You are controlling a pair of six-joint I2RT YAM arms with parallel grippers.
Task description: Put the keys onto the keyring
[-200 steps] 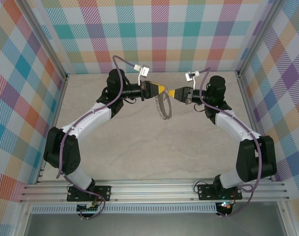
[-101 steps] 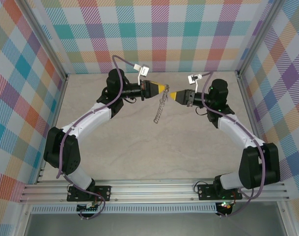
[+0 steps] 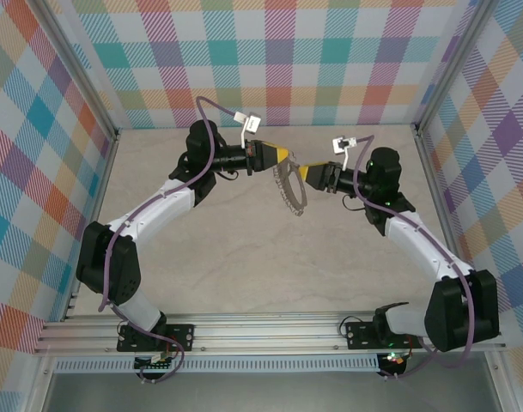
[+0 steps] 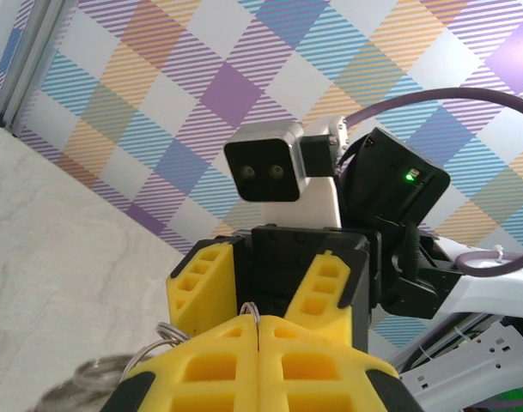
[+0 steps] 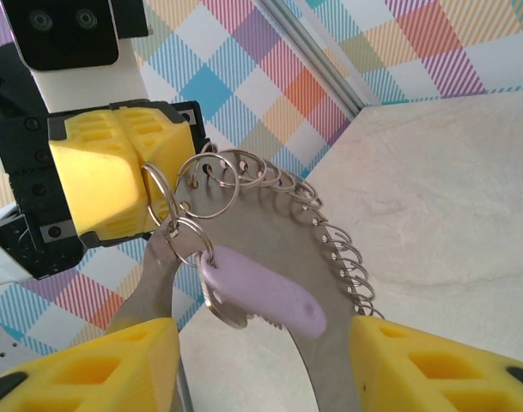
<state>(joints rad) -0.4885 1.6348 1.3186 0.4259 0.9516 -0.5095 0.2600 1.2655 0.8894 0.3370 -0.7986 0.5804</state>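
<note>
Left gripper (image 3: 282, 155), jaws shut, holds the large grey metal hoop fringed with silvery wire loops (image 3: 288, 190) above the pale counter (image 3: 227, 249).
The right wrist view adds the tiny lilac-headed key (image 5: 265, 296) hanging at the hoop's rim, its long axis slanting down-right, between the right gripper's (image 5: 257, 365) parted, empty jaws.

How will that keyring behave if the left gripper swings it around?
Probably swings freely: the keyring hangs from the shut left gripper seemingly by one small wire loop. The hoop itself looks stiff, but its fringe loops and lilac key likely dangle.
</note>
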